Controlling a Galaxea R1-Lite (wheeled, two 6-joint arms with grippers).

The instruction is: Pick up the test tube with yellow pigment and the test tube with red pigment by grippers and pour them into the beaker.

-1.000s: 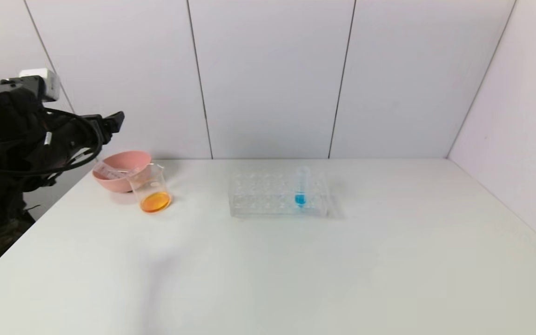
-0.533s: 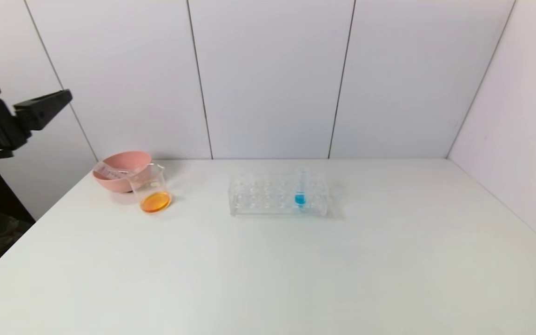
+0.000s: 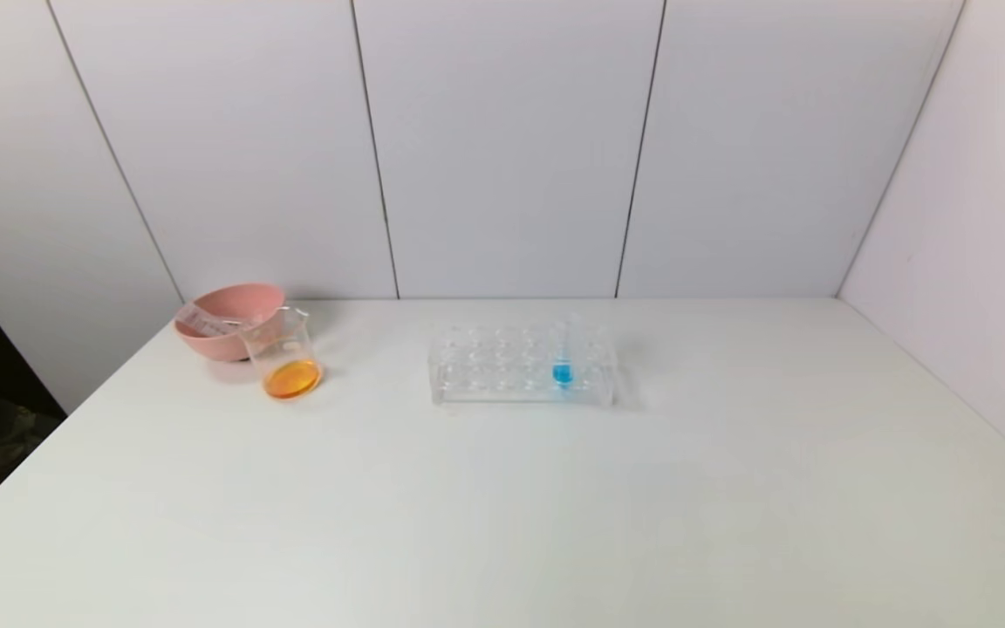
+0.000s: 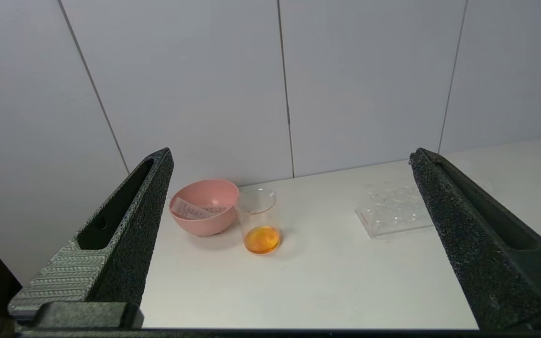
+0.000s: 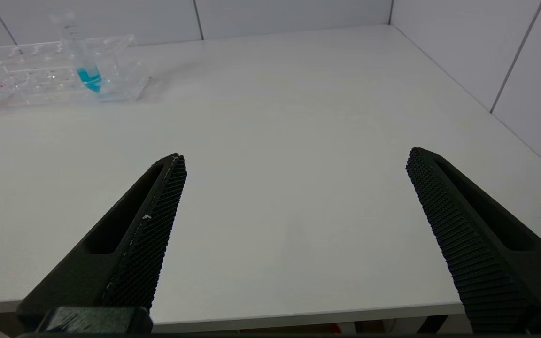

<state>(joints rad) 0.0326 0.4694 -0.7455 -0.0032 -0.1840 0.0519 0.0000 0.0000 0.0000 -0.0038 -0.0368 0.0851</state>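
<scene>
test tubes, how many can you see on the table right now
2. One with blue liquid stands upright in the clear rack. One empty tube lies across the pink bowl. More could be hidden in the bowl.

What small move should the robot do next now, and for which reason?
Probably none beyond parking the arms: the beaker holds orange liquid, a clear tube lies in the pink bowl, and only the blue tube stands in the rack. The left gripper and right gripper are open, empty.
</scene>
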